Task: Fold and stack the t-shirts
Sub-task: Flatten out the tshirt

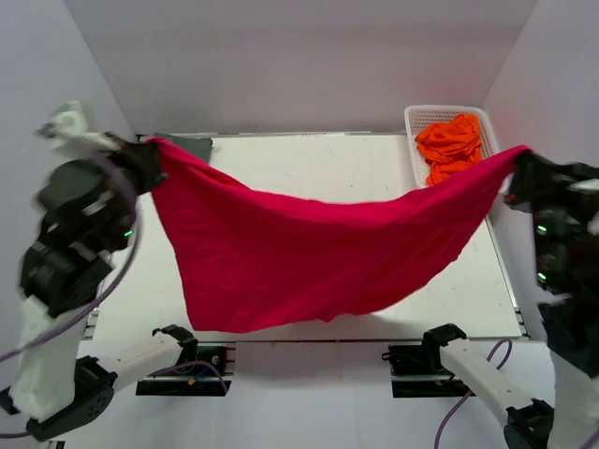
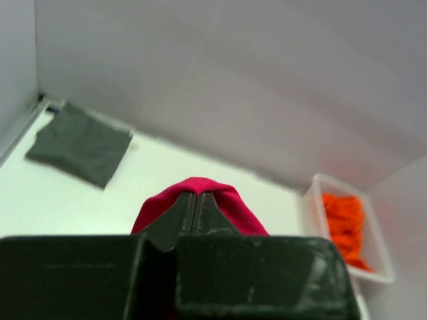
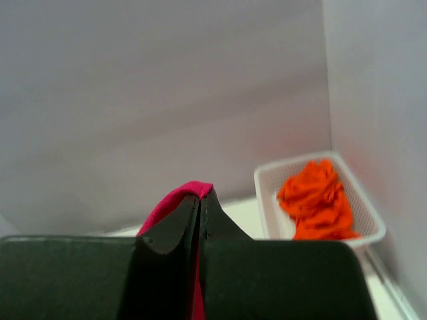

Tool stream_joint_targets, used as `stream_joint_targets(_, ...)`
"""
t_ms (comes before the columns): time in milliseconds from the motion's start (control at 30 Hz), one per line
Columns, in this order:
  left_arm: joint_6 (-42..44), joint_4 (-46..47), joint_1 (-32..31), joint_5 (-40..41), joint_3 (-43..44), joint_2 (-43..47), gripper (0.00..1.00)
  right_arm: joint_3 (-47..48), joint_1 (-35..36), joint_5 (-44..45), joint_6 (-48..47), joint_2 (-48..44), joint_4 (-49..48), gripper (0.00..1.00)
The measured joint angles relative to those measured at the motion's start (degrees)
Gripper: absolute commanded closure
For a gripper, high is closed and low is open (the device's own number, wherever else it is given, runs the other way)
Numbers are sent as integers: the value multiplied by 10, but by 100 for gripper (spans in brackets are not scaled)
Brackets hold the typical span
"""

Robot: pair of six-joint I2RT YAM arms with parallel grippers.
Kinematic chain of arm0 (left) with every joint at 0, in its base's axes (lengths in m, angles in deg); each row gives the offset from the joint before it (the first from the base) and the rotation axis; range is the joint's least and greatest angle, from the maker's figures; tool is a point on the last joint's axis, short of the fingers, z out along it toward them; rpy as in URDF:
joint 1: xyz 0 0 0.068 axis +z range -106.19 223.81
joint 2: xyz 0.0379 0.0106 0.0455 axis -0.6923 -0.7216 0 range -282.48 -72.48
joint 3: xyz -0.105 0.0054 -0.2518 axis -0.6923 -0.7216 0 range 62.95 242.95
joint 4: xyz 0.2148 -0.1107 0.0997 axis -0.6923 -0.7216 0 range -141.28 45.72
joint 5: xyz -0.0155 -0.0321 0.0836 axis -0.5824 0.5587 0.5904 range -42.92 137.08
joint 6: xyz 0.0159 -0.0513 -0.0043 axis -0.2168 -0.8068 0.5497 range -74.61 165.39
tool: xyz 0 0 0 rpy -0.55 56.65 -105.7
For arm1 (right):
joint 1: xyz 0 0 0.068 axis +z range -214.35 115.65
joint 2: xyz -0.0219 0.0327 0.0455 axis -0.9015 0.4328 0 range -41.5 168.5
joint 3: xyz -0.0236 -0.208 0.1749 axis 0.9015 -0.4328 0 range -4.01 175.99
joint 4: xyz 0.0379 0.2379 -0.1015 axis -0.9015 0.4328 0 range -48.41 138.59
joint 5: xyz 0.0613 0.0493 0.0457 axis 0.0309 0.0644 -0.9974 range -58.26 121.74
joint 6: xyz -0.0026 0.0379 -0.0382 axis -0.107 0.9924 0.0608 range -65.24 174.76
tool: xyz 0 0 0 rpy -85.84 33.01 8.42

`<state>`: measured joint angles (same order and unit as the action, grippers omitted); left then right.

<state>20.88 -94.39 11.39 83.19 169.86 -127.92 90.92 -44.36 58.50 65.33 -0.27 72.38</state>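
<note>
The crimson t-shirt [image 1: 309, 257] hangs above the surface [image 1: 309, 154], spread wide between the two arms. The left claw [image 2: 196, 200] is pinched tight on one upper corner, and its wrist view shows red cloth bulging past the closed tips. The right claw [image 3: 201, 199] is clamped the same way on the opposite corner. The top edge sags in a shallow curve between the grips, and the body of the shirt drapes freely toward the near edge. Whether the hem touches the surface cannot be told. Judgement: the shirt is held high and stretched so it hangs flat and untwisted, ready to be laid out for folding. The dark grey-green t-shirt [image 2: 83, 143] lies flat in the far left corner, apparently already folded and probably the base of the stack. The orange t-shirts [image 1: 452, 145] are heaped, unfolded, in the white mesh basket [image 1: 413, 120] at the far right. Most of the task appears to be outstanding.
</note>
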Motion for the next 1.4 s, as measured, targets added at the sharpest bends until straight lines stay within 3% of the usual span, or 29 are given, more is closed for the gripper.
stream_joint_targets(200, -56, 13, 11, 9, -158, -109, 100, -169, 0, -8, 51, 55, -43, 100)
stream_joint_targets(400, -94, 57, 55, -45, -316, -307, 100, -350, -1, -17, 110, 195, -90, 100)
stream_joint_targets(533, -102, 88, 97, -91, -314, -457, 100, -385, -7, -25, 129, 324, -100, 100)
stream_joint_targets(667, -99, 110, 126, -122, -238, -580, 96, -349, -18, -31, 132, 439, -118, 100)
stream_joint_targets(700, -98, 115, 129, -125, -225, -593, 86, -334, -20, -32, 132, 463, -120, 100)
stream_joint_targets(767, -92, 115, 135, -134, -184, -626, 32, -303, -25, -37, 132, 510, -127, 100)
stream_joint_targets(800, -88, 115, 139, -139, -167, -636, 13, -292, -27, -38, 132, 526, -128, 100)
stream_joint_targets(833, -86, 112, 142, -144, -151, -645, 0, -278, -30, -41, 132, 542, -129, 100)
stream_joint_targets(1067, -86, 88, 157, -158, -134, -636, 0, -237, -39, -45, 135, 602, -124, 100)
stream_joint_targets(1400, -134, 71, 166, -222, -396, -411, 2, -236, -46, -50, 135, 607, -111, 100)
